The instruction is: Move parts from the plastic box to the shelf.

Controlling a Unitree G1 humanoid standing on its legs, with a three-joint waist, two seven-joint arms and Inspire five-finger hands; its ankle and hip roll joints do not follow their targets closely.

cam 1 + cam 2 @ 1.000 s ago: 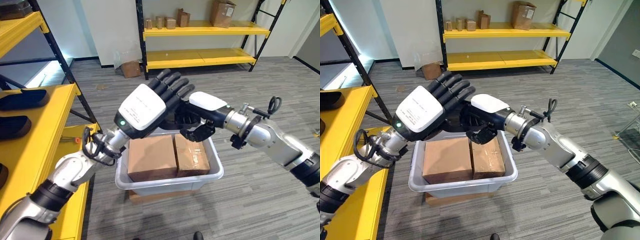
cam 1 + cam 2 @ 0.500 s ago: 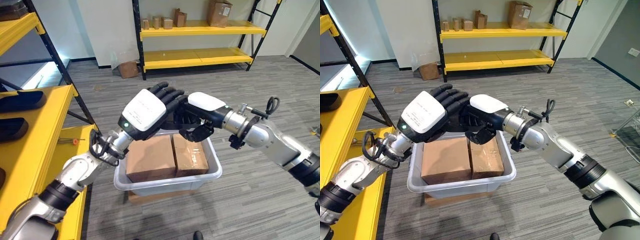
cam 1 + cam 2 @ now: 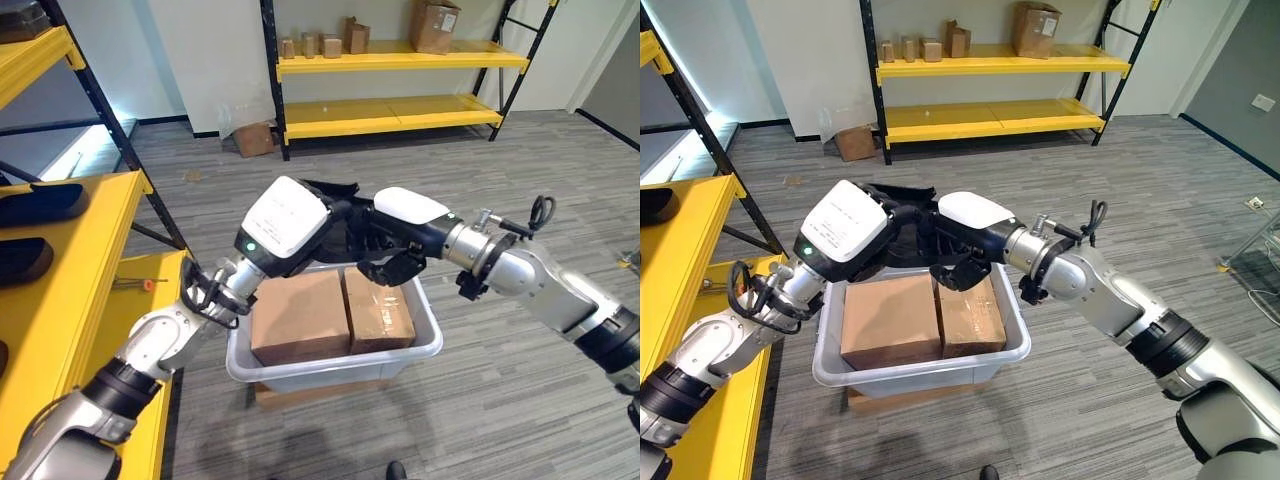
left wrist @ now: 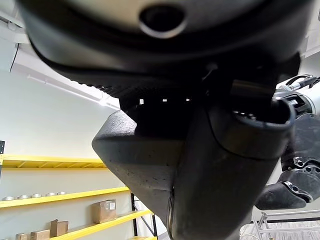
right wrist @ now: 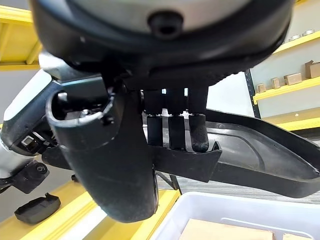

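Observation:
A black curved plastic part is held in the air above the grey plastic box, between both hands. My left hand comes in from the left, its fingers curled over the part's near side. From the right, my right hand has its fingers hooked over the part's edge, with the thumb below. Inside the box lie two brown cardboard packages side by side. The yellow shelf stands at the left.
Black parts lie on the left shelf's levels. A second yellow rack with cardboard boxes stands against the far wall, and a loose carton sits on the floor beside it. Grey floor lies open to the right.
My left hand's fingers, straight and spread over the right hand a second ago, have curled down onto the black part. The right hand has kept its hold.

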